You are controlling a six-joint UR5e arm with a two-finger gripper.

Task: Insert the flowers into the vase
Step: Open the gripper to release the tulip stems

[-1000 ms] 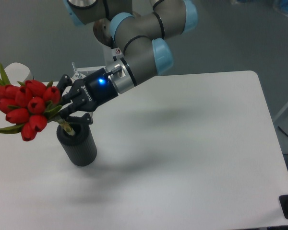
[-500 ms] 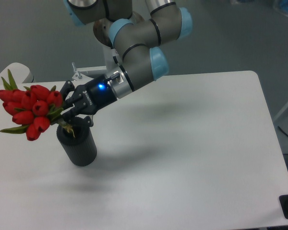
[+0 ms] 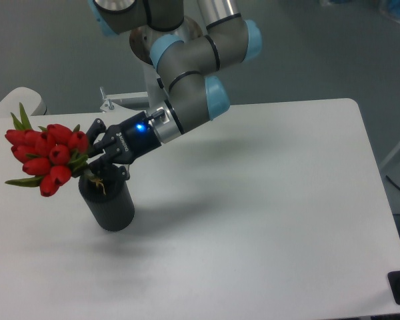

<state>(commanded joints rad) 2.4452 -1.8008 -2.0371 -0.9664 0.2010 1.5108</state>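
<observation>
The flowers (image 3: 48, 155) are a bunch of red tulip buds with green leaves, leaning out to the left above the vase. Their pale stems run down to the right into the round mouth of the vase (image 3: 109, 203), a dark ribbed cylinder standing upright on the white table at the left. My gripper (image 3: 92, 157) reaches in from the upper right, tilted low, and is shut on the stems just above the vase's rim. The stem ends show at the vase's mouth.
The white table (image 3: 267, 213) stretches to the right and front of the vase. A small metal bracket (image 3: 113, 101) sits at the table's back edge behind the gripper. A pale rounded object (image 3: 27, 100) shows at the far left edge.
The arm has shifted right and down a little, bringing the flower heads closer to the vase and the bunch more upright. The stems sit deeper in the mouth.
</observation>
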